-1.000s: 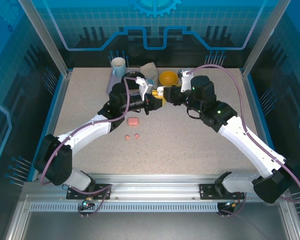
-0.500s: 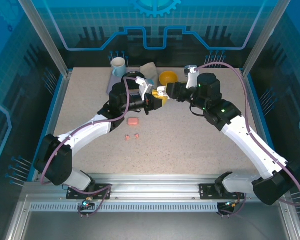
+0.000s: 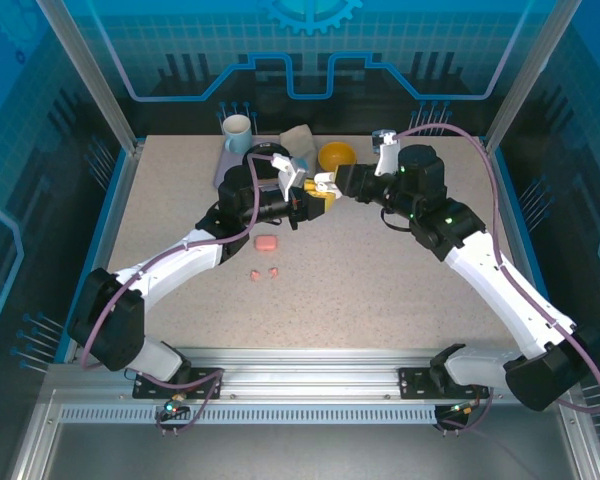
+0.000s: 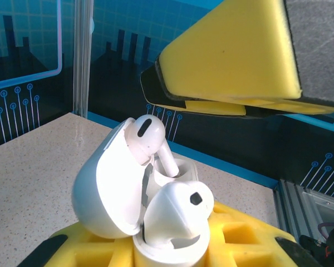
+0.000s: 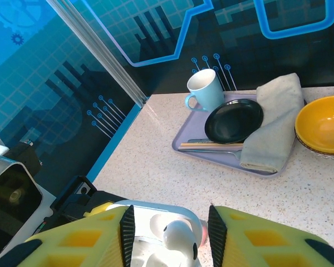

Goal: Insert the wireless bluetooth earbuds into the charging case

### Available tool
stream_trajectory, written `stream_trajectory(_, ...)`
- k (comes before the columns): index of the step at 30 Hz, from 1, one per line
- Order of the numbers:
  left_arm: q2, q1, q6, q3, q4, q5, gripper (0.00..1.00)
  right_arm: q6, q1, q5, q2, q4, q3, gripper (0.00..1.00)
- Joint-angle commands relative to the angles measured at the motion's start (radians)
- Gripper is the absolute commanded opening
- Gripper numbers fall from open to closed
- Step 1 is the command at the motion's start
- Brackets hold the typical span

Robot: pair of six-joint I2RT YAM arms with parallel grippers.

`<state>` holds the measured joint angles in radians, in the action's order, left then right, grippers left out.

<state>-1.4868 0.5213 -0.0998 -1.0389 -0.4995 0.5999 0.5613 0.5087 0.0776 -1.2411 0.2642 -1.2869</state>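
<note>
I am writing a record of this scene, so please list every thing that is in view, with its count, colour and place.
white charging case: one, white, lid open, in the left pincer
white earbuds: two, white, in the open case, one sticking up
pink case: one, salmon-pink, on the table
pink earbuds: two, salmon-pink, loose, just nearer than the pink case
tray: one, lilac, far side of the table
mug: one, pale blue, on the tray
plate: one, black, on the tray
towel: one, grey, on the tray
bowl: one, yellow, beside the tray
table: one, speckled beige
left pincer: yellow pads, shut on the case
right pincer: yellow pads, open, over the case
</note>
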Motion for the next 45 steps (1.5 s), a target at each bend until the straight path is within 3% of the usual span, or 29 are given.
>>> stream_trajectory(1,-0.006,0.009,0.001,-0.004,-0.029,0.021,0.0,0.02,-0.012,0.049,-0.021,-0.047,-0.023,0.41)
stream_trajectory(19,-0.018,0.009,0.016,-0.018,-0.022,0.023,0.0,0.069,-0.013,0.186,0.015,-0.057,0.009,0.37)
stream_trajectory(26,-0.017,0.009,0.031,-0.021,-0.016,0.035,0.0,0.05,-0.019,0.108,0.081,-0.028,0.025,0.39)
stream_trajectory(45,-0.006,0.011,0.045,-0.019,-0.025,0.074,0.0,0.025,-0.038,0.142,-0.032,-0.022,-0.023,0.41)
